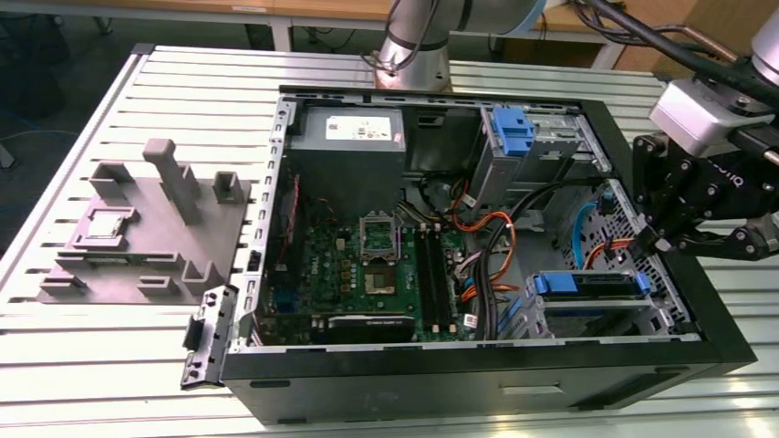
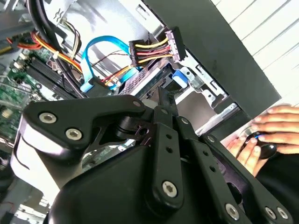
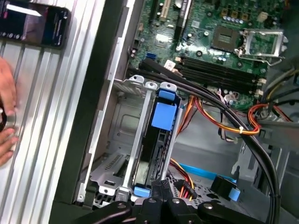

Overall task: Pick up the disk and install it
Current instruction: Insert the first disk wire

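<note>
The disk sits in the lower drive cage at the exterior view's right end of the open computer case, blue carrier rails around it. In the first wrist view the disk stands edge-on between the cage's metal rails, its blue tab facing up. My black gripper hangs over the case's wall just above that cage. In both wrist views the gripper has its fingers shut together, tips at the disk's near end, and nothing shows between them.
A bare blue bracket stands in the upper bay beside the grey power-supply box. Orange, yellow and blue cables run close to the cage. A grey fixture lies beside the case. A person's hand rests outside the case wall.
</note>
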